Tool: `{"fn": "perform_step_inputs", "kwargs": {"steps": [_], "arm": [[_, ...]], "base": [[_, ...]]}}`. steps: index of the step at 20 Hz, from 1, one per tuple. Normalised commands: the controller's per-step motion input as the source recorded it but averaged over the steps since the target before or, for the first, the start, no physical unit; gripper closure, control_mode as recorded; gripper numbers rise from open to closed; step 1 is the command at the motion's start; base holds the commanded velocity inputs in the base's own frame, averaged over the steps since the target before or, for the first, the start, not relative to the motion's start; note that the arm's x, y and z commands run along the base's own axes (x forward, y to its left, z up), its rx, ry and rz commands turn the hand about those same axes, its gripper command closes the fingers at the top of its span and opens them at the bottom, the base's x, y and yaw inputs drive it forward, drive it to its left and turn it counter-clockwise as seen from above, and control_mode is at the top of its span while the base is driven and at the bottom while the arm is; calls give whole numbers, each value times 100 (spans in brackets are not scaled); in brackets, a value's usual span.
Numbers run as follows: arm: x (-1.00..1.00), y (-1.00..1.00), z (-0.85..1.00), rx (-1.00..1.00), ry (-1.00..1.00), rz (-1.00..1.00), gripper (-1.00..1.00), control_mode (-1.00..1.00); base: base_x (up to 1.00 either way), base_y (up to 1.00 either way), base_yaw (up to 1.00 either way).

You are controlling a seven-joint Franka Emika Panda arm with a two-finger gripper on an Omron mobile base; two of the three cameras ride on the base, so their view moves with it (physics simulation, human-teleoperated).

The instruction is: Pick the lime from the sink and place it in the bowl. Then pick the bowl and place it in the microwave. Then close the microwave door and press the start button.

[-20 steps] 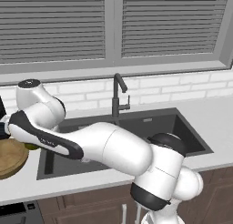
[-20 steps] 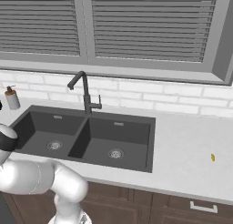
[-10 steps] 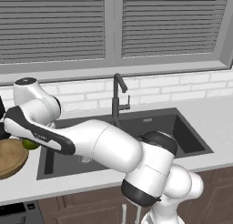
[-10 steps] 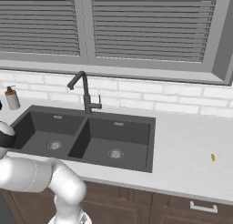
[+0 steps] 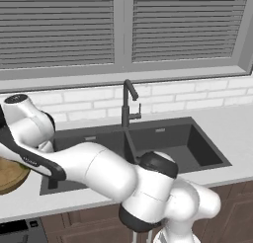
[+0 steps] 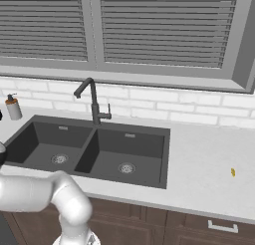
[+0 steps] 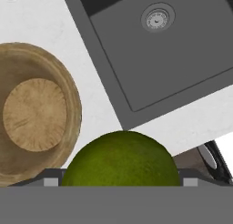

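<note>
STATE: I see the lime [image 7: 122, 159] pinched in the end effector, carried above the tabletop [image 7: 95, 104] beside the sink [image 7: 173, 54] | TARGET: bowl [image 7: 36, 114] off to one side, not beneath the fruit | RISK: if I release now, the lime strikes the rim or tabletop and rolls away | CAUSE: incomplete lateral alignment.

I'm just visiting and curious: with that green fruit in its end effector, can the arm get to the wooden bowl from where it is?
Probably yes. The lime sits in the end effector right beside the bowl, whose inside is bare, and nothing stands between them.
</note>
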Motion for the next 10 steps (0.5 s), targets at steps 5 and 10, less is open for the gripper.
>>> {"fn": "perform_step_inputs", "kwargs": {"steps": [5,10], "arm": [[18,22,-12,0,3,-7,100,-100],[30,26,-17,0,6,-5,100,-100]], "base": [[0,0,0],[0,0,0]]}}
